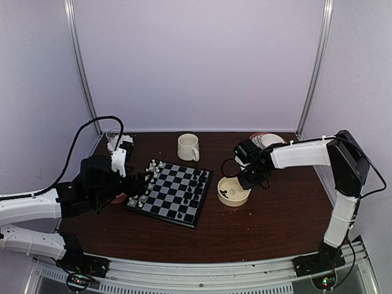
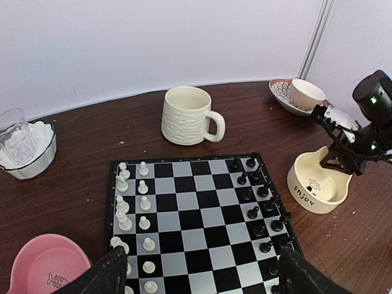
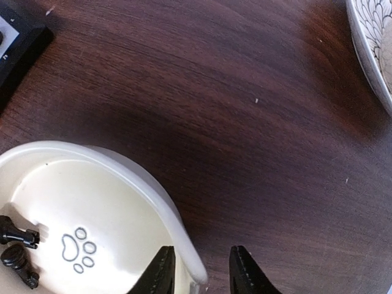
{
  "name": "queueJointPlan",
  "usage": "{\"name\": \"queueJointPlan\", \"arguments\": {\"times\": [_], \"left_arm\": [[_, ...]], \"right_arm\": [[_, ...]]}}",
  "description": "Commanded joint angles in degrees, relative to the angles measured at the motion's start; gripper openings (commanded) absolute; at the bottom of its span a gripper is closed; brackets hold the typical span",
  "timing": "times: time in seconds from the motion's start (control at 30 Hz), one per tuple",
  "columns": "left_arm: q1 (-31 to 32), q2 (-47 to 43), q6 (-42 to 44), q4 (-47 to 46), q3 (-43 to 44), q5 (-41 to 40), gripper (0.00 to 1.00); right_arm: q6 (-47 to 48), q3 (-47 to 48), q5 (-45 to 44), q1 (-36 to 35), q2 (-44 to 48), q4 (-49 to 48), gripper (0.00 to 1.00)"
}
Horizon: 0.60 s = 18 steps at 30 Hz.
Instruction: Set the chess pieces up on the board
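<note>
**Visitor:** What's closest, at the bottom of the right wrist view?

**Onlooker:** The right gripper (image 3: 201, 272). Its jaws are partly open and hold nothing. One finger sits inside the rim of the cream paw-print bowl (image 3: 116, 162) and one outside. Two black chess pieces (image 3: 15, 236) lie on their sides in the bowl, lower left of the frame.

**Visitor:** What would a clean pick look like?

**Onlooker:** It looks set to grip the bowl by its rim. It should stay astride the rim and close on it. The two black pieces lie almost touching, so for a later pick it should straddle only one and close across its stem. After that the piece goes upright on a free square at the right side of the chessboard (image 2: 196, 214), as the left wrist view shows it. It must not brush the black men already standing there.

**Visitor:** And the other arm?

**Onlooker:** The left gripper (image 2: 205, 283) hangs spread wide and empty over the board's near edge, at the bottom of its frame. White pieces (image 2: 145, 203) stand in two files at the left.

**Visitor:** What can't you make out?

**Onlooker:** The bowl runs off the bottom and left edges of the right wrist view, so more pieces may hide there. I can't tell the rank of the two that show. The left fingers (image 2: 104, 275) cover the board's nearest corners, so a full count isn't possible. From overhead the figures are mere specks.
</note>
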<state>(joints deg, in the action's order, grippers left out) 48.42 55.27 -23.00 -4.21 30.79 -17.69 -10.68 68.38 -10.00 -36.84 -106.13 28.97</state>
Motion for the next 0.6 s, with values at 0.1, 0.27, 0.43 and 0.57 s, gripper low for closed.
{"name": "queueJointPlan", "arguments": {"times": [0.1,0.27,0.43,0.57], "left_arm": [[-0.3,-0.3,0.7,-1.1,2.3,0.5,0.85],[-0.3,-0.3,0.7,-1.1,2.4,0.5,0.85],[-0.3,-0.1,0.7,-0.8,2.6,0.6,0.85],[-0.3,-0.1,0.9,-0.8,2.6,0.3,0.85]], "right_arm": [[-0.3,2.5,4.3,0.9,-2.4,1.5,0.17],[0.0,2.5,5.3,1.1,-1.4,1.9,0.0],[1.2,2.1,1.3,0.4,2.3,3.6,0.0],[2.4,2.7,-6.8,-2.6,5.4,6.2,0.0]]}}
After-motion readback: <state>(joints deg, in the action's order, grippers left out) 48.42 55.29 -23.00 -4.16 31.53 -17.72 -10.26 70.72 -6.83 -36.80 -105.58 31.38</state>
